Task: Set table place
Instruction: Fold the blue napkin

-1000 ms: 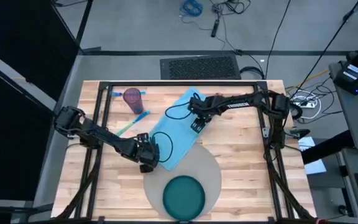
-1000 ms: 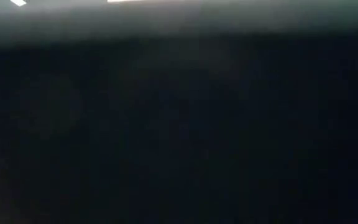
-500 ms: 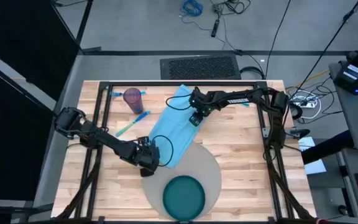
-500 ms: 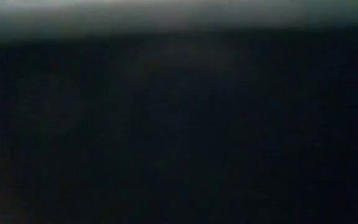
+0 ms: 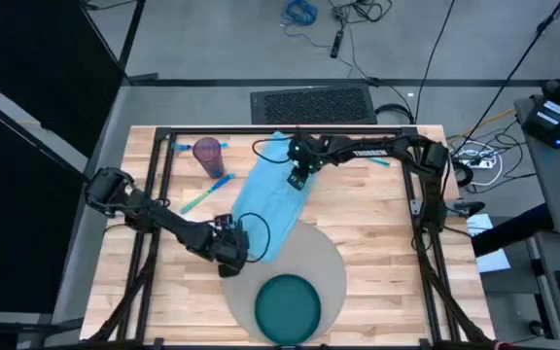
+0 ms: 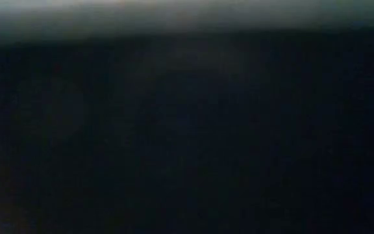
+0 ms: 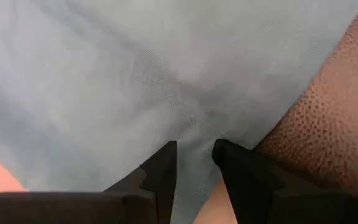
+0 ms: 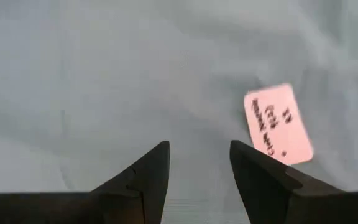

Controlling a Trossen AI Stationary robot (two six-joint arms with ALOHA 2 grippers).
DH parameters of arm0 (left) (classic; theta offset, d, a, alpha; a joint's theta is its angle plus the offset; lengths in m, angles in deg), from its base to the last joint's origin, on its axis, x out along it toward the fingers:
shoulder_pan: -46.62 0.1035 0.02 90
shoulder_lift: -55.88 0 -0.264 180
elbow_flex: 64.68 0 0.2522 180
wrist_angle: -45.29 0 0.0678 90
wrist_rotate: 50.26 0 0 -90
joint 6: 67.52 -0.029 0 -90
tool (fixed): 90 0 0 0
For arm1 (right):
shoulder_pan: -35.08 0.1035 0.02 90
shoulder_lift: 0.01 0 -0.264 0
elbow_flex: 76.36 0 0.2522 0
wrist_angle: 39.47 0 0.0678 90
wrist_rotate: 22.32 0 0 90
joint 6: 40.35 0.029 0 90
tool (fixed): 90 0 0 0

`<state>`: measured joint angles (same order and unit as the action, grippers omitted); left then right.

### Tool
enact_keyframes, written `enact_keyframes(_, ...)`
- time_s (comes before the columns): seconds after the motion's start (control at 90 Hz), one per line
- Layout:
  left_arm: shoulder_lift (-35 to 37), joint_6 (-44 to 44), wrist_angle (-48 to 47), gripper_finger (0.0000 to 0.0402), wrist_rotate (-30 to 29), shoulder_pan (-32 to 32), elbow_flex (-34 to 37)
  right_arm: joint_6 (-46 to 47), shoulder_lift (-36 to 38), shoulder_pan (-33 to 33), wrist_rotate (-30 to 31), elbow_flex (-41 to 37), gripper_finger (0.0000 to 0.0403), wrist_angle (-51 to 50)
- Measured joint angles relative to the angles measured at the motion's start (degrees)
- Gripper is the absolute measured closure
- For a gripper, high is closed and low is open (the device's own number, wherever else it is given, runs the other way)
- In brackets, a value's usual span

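Your left pincer (image 5: pixel 229 252) sits at the near corner of the light blue napkin (image 5: pixel 270 202), and in its wrist view the two fingers (image 7: pixel 164 171) stand only a narrow gap apart with a fold of the cloth drawn up between them, so it is grasping the napkin. Just beside that pincer, toward the table's (image 5: pixel 377 233) near edge, lies the round grey placemat (image 5: pixel 331 264) with the dark teal plate (image 5: pixel 287 308) on it; the napkin's near end overlaps the placemat's rim. Your right pincer (image 5: pixel 297 177) is over the far part of the napkin, fingers (image 8: pixel 143 177) spread moderately, with cloth filling the view below them and a small pink tag (image 8: pixel 277 124) just beside one fingertip; you cannot tell whether they touch the cloth. Beyond the left pincer, toward the far left corner, stands a purple cup (image 5: pixel 207 154).
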<state>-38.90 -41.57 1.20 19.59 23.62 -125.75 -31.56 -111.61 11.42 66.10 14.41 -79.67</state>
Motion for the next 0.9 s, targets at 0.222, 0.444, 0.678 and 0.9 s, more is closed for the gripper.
enact_keyframes(0.222,1.0,-1.4,-13.4,0.0292,-11.0,-0.1,-6.0,-0.7,0.2,4.0,0.1,8.1,0.0246,-11.1)
enact_keyframes(0.444,4.5,-1.4,-20.8,0.0292,-15.0,-0.1,-7.5,0.7,0.2,13.2,0.2,9.0,0.0246,-12.8)
enact_keyframes(0.678,6.7,-2.5,-21.2,0.0292,-14.6,-1.0,-3.9,5.3,0.2,24.5,4.5,9.0,0.0246,-6.6)
enact_keyframes(0.9,6.6,1.7,-19.9,0.0292,-11.1,-2.9,1.9,7.5,-1.2,30.0,4.7,8.6,0.0246,-1.0)
